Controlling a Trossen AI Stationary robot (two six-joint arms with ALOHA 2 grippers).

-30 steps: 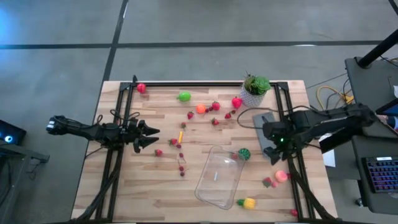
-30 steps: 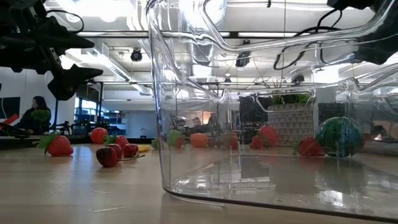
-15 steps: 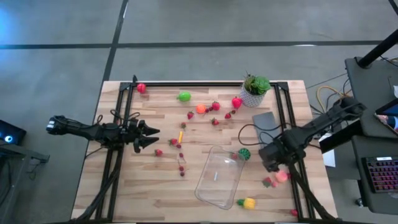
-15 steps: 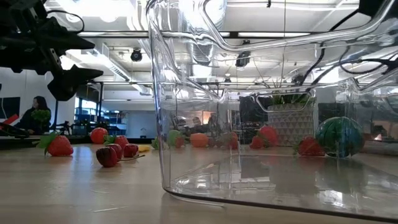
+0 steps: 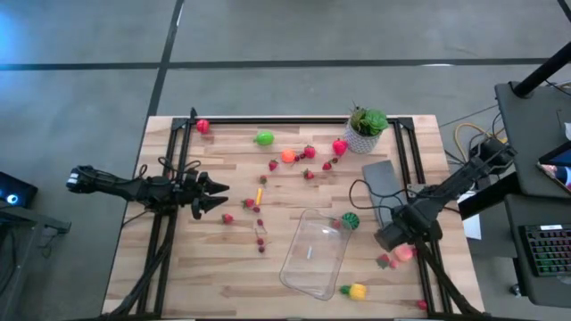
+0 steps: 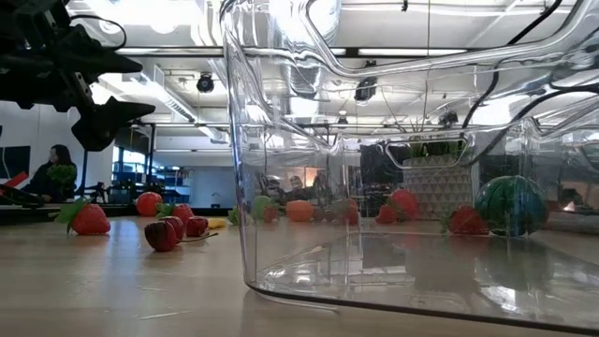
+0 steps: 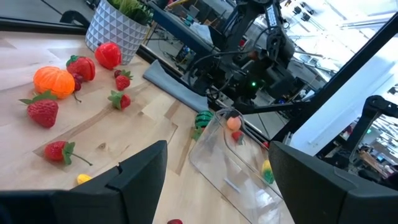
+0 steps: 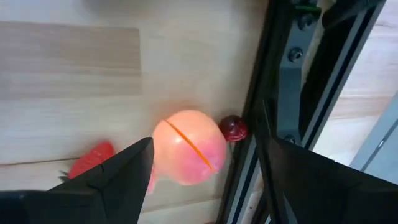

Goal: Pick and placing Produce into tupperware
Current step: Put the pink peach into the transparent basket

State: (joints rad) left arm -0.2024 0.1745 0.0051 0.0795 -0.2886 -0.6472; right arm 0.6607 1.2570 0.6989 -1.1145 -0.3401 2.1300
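Note:
The clear tupperware [image 5: 314, 252] lies on the wooden table near its front edge and fills the low view [image 6: 393, 187]. Produce is scattered about: red berries [image 5: 260, 234], an orange piece [image 5: 287, 156], a green one [image 5: 264, 138], a dark green one [image 5: 350, 220], a yellow one [image 5: 358, 291]. A pink peach [image 8: 189, 148] rests on the table beside a strawberry [image 8: 93, 160] and a dark red cherry [image 8: 233, 127]. My right gripper [image 5: 397, 239] hangs open over the peach, pointing down, one finger on either side of it [image 8: 204, 132]. My left gripper [image 5: 219, 196] waits open at the table's left.
A potted plant [image 5: 366, 129] stands at the far right, a flat grey slab [image 5: 382, 178] in front of it. A black frame rail [image 8: 292, 81] runs right beside the peach. Off the table's right edge stands a desk with a keyboard [image 5: 544, 250].
My right gripper has moved from beside the grey slab toward the table's near edge and down, ending over the pink peach; its wrist has rolled and tipped further down. The produce and the tupperware lie where they were.

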